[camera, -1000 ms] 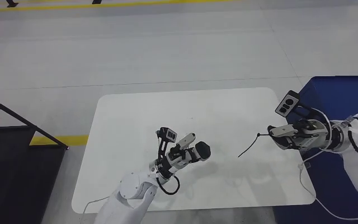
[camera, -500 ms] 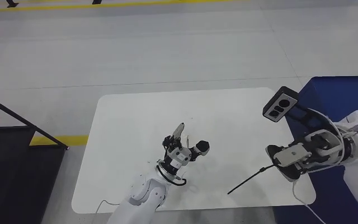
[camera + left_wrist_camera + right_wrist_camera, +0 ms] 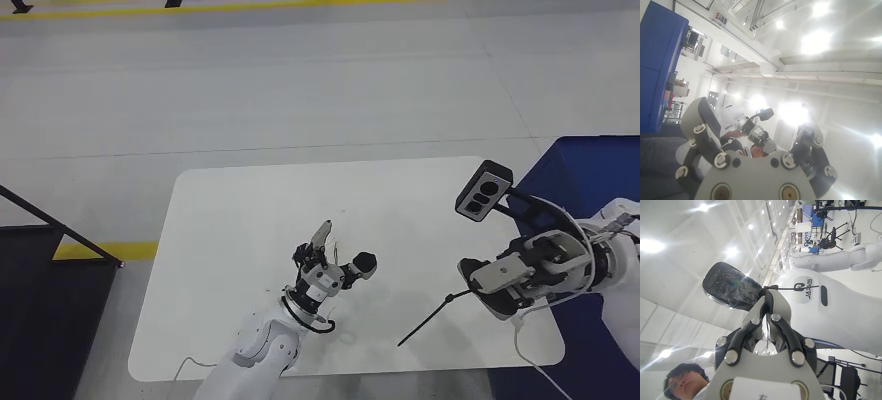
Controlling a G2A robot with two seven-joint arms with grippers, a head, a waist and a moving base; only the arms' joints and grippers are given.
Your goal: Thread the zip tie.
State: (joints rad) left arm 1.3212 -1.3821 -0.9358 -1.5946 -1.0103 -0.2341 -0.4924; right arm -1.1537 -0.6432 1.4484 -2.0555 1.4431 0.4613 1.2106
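Top view shows the right gripper (image 3: pixel 474 290) clamped near one end of the thin black plastic zip tie (image 3: pixel 430 322). The long tail slants out over the white table (image 3: pixel 230 230), which I judge leaves the tip free for threading. Left gripper (image 3: pixel 340 250) sits near mid-table, well apart, fingers spread and upturned, apparently to receive that tail.

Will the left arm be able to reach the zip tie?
Probably yes: only bare table lies between the open left gripper and the zip tie held by the right gripper.
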